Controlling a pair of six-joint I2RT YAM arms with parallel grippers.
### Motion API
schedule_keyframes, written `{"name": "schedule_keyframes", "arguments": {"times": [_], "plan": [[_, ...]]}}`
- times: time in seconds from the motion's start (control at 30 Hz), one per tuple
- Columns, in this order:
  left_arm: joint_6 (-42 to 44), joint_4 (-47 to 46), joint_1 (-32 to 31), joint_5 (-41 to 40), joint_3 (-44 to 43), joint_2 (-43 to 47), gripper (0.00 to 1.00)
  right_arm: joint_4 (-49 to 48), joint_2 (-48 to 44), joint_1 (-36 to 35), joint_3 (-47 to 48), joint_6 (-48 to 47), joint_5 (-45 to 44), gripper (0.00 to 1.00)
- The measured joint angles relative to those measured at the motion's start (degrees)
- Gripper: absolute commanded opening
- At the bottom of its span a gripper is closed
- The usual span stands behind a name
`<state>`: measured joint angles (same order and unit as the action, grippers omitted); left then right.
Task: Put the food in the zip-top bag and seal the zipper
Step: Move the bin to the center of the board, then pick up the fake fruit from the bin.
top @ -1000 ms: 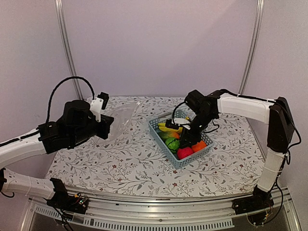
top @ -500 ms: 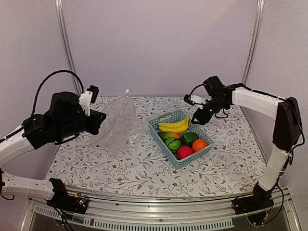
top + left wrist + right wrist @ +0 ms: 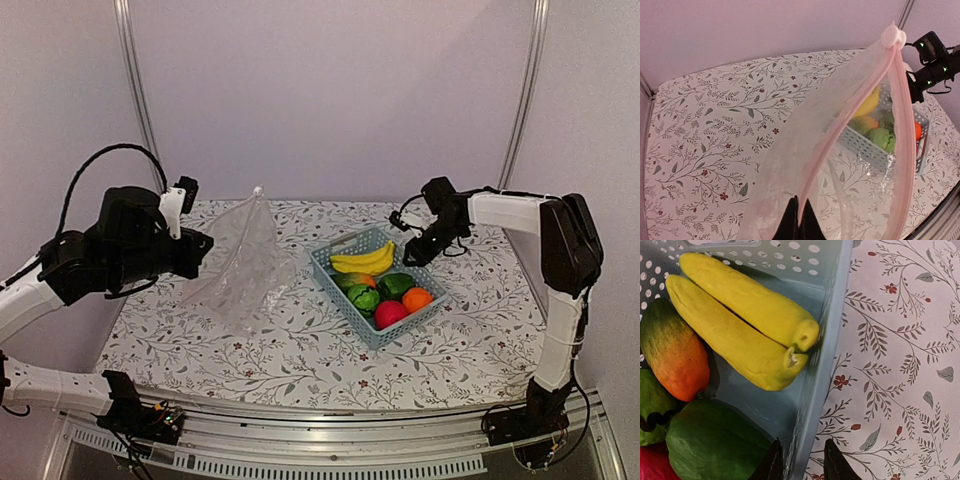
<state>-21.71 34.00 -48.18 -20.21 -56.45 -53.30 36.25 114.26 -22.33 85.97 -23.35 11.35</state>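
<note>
**The food** [image 3: 380, 285], comprising bananas [image 3: 740, 325], mango [image 3: 672, 355], green pepper [image 3: 715, 445], orange [image 3: 417, 298] and pink-red fruit [image 3: 390, 314], lies wholly in the light-blue basket [image 3: 338, 292], right of centre on the table [image 3: 300, 350]. No piece is in the zip-top bag [image 3: 245, 260], which hangs well to the left of the basket, its top lifted and its lower folds resting on the table. The zipper [image 3: 906, 100] is parted, its two pale strips bowing away from each other below a round end tab [image 3: 892, 35], so the mouth is unsealed. The left claw [image 3: 799, 222] is closed on one strip of the zipper and holds the bag up. The right claw [image 3: 415, 248] sits at the basket's far right edge, jaws apart and astride the basket wall. It appears clear of the wall on both sides and holds nothing. Judged progress: the bag is presented with its mouth open; every item awaits transfer, and sealing comes after that.
</note>
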Motion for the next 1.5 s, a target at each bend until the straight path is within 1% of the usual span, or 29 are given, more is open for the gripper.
{"name": "schedule_keyframes", "arguments": {"times": [0.1,0.23,0.3,0.4,0.43,0.53,0.57,0.67,0.7,0.77,0.87,0.97,1.07,1.13,1.33,1.43,1.5], "plan": [[-0.1,3.0,0.0,-2.4,-4.0,-0.4,0.0,-0.9,0.0,2.4,-0.4,3.4,1.4,0.13],[0.1,6.1,0.0,-5.9,-9.5,-1.0,0.0,-2.9,-1.9,7.5,-3.7,7.3,2.1,0.05],[0.3,7.1,0.0,-6.5,-10.9,-1.9,0.0,-3.6,-3.5,10.3,-6.1,8.9,2.5,0.05],[0.3,7.8,-0.1,-6.2,-11.4,-4.4,0.0,-4.5,-6.7,14.6,-10.3,11.4,3.0,0.08],[0.3,7.8,-0.3,-5.9,-11.4,-5.7,0.0,-4.6,-7.6,15.7,-11.5,12.0,3.2,0.09],[0.1,6.8,-1.7,-5.3,-11.0,-10.8,0.0,-5.1,-10.8,17.9,-15.8,13.1,4.0,0.18],[0.0,6.1,-2.5,-4.5,-10.6,-12.3,0.0,-5.1,-12.0,18.2,-17.7,13.1,4.5,0.22],[-0.4,2.8,-4.9,-1.8,-9.4,-16.3,0.0,-4.2,-15.4,17.9,-20.9,13.0,6.1,0.38],[-0.6,1.8,-5.4,-1.0,-9.3,-17.6,0.0,-3.8,-16.5,17.8,-21.4,13.2,6.4,0.42],[-1.0,-0.9,-6.4,0.6,-9.2,-20.7,0.0,-2.8,-19.2,17.5,-22.0,12.5,6.8,0.47],[-1.4,-3.7,-7.5,2.1,-9.2,-24.5,0.0,-2.1,-24.3,17.5,-22.0,11.8,7.0,0.52],[-1.7,-5.4,-8.6,3.0,-9.2,-27.4,0.0,-1.7,-30.6,17.5,-22.0,9.7,8.2,0.53],[-2.0,-6.5,-9.5,3.3,-9.4,-29.2,0.0,-1.6,-34.6,17.0,-22.2,6.2,11.0,0.54],[-2.2,-7.0,-9.9,3.4,-9.9,-29.9,0.0,-1.5,-35.8,15.8,-22.8,3.5,12.1,0.58],[-3.2,-8.9,-10.6,4.2,-12.4,-31.6,0.0,0.0,-34.0,7.6,-24.0,-3.1,12.7,0.69],[-3.6,-9.4,-10.9,4.1,-12.9,-31.8,0.0,0.0,-31.0,4.4,-23.8,-4.8,12.7,0.75],[-4.0,-9.5,-11.0,4.1,-12.9,-31.9,0.0,0.0,-28.4,3.2,-22.9,-5.1,12.5,0.76]]}}
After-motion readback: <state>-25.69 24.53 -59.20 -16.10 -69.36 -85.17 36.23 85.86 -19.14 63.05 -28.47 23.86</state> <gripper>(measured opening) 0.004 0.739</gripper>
